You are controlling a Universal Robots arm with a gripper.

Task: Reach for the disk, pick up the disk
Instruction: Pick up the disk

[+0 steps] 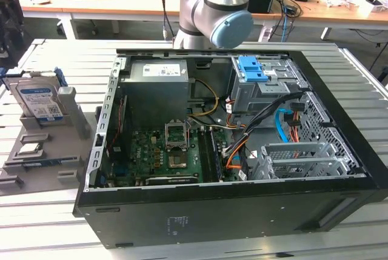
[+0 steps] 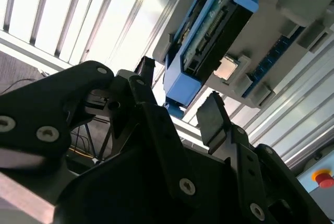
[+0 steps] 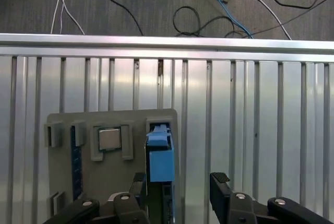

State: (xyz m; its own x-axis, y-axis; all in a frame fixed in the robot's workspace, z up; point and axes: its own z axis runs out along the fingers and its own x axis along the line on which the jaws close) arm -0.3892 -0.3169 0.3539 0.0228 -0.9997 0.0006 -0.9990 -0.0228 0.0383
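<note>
gripper (image 3: 179,183): I am holding my jaws wide open, gripping nothing | disk (image 3: 160,157): standing on edge in gray holder (image 3: 120,119), facing my finger gap, untouched, at 9 o'clock of computer case (image 1: 212,217) in the exterior view | clearance: bare slatted table (image 3: 261,130) flanking holder

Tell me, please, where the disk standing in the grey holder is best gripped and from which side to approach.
Probably from above, pinching the two broad flat faces near the top edge. The disk stands on edge in the grey holder, whose slot walls cover its lower part, leaving the upper part free. The open gripper looks down on that edge.
</note>
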